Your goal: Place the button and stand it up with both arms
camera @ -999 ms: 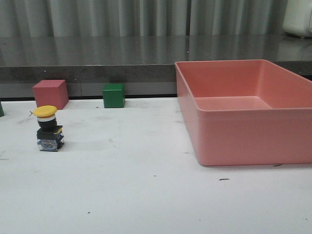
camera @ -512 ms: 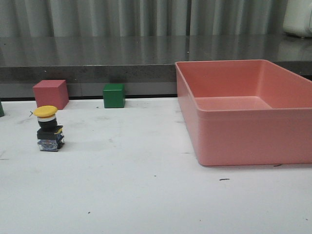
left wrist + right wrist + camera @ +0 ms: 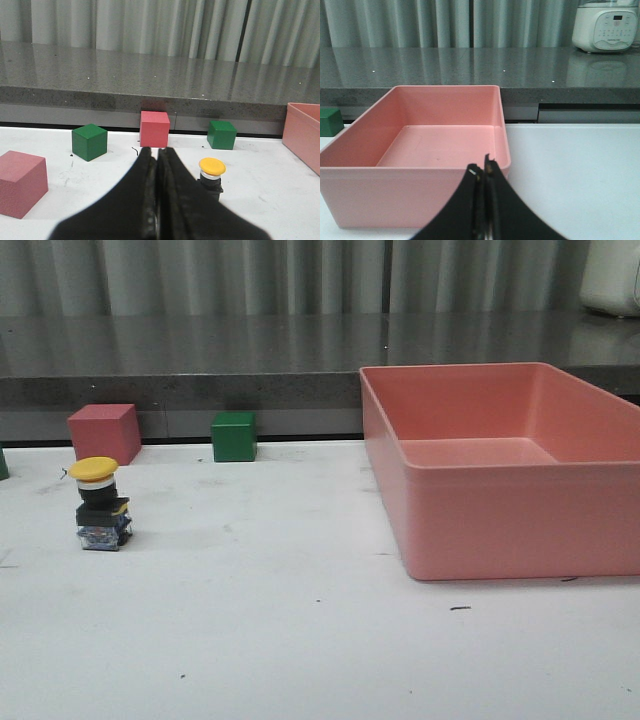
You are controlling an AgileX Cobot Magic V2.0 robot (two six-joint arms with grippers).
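Left gripper (image 3: 156, 155), clenched and empty, points just beside the upright button (image 3: 212, 172).

Button (image 3: 101, 508): small industrial push-button.
Cap: yellow-orange mushroom top, a pale ring just beneath it.
Body: black collar on a dark bluish square base, with a small yellow tab at one side.
Pose: upright, cap uppermost, base flat on the white table (image 3: 300, 640).
Place: left part of the table in the front view, standing free with nothing touching it.
Left wrist view: the button (image 3: 212, 173) shows its cap and collar; its base is partly hidden.
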